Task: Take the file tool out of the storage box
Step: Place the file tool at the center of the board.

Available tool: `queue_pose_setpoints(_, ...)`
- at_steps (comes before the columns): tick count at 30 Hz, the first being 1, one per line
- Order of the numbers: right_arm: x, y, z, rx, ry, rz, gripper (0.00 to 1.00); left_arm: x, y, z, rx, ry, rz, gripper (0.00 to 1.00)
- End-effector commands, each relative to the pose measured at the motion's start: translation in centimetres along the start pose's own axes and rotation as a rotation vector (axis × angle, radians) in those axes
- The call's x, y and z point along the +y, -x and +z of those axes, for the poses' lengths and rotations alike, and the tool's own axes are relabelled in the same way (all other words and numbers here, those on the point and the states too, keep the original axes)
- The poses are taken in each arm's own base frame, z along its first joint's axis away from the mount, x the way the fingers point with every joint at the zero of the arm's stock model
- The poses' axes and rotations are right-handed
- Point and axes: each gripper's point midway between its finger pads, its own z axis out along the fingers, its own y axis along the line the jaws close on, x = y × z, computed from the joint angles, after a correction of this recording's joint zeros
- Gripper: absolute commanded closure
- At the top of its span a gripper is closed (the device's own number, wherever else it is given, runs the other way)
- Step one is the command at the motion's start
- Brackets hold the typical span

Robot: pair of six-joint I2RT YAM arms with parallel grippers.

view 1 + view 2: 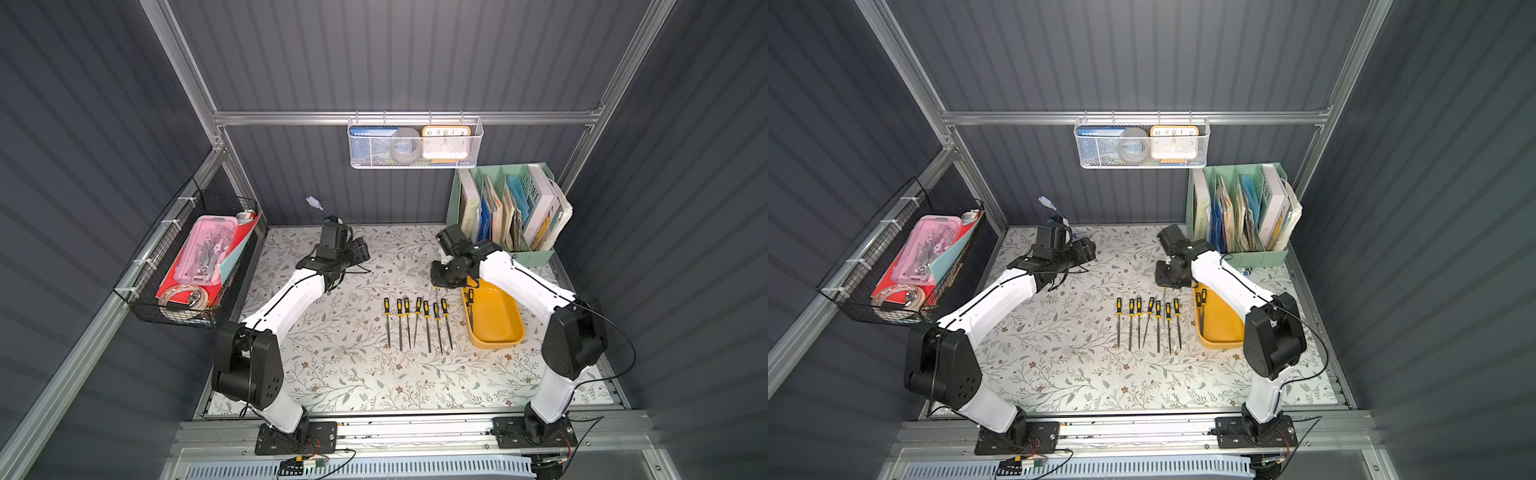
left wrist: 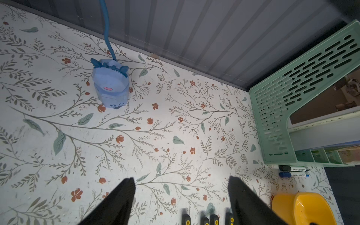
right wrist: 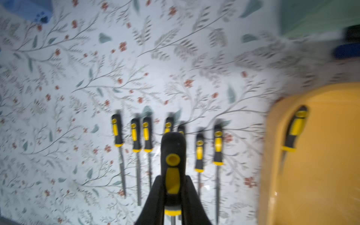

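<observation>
Right end effector [image 3: 172, 182] grips file [image 3: 172, 148] outside storage box [image 3: 321, 175] rim

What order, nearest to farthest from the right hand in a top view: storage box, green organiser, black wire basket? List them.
1. Storage box: on the table just beside the right hand, to its right.
2. Green organiser: in the back right corner.
3. Black wire basket: hung on the far left wall.
</observation>
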Motion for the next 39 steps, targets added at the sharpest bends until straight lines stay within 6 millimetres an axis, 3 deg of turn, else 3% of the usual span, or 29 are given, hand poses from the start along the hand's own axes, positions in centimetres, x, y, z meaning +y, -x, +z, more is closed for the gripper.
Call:
queue_pose_setpoints(1,5.4,-0.9,2.3,-0.005,0.086,0.056,1.00,0.2,1.5,-1.4,-0.037,0.011,-0.022,0.19)
queue_pose_setpoints(5,9.9,-2.5,5.5,0.023,0.114,0.037,1.00,0.5,1.6,-1.8,-0.043,0.019,-0.028,0.19)
queue_pose_setpoints(9,11.7,-3.3,8.0,0.015,0.071,0.001,1.00,0.9,1.3,-2.1,-0.039,0.028,-0.030,0.19)
queue_pose_setpoints(16,11.4,-5.0,11.9,0.065,0.007,-0.003,1.00,1.5,0.6,-2.6,-0.036,0.039,-0.033,0.19)
queue_pose_setpoints(28,10.7,-6.5,14.4,0.106,-0.035,-0.016,1.00,1.8,0.1,-2.3,-0.029,0.042,-0.040,0.19)
queue_pose_setpoints(33,10.9,-6.7,14.9,0.117,-0.035,-0.012,0.83,1.8,0.1,-2.2,-0.027,0.042,-0.040,0.18)
queue_pose_setpoints(39,11.1,-6.7,15.0,0.122,-0.029,-0.008,0.72,1.8,0.1,-2.3,-0.029,0.046,-0.035,0.18)
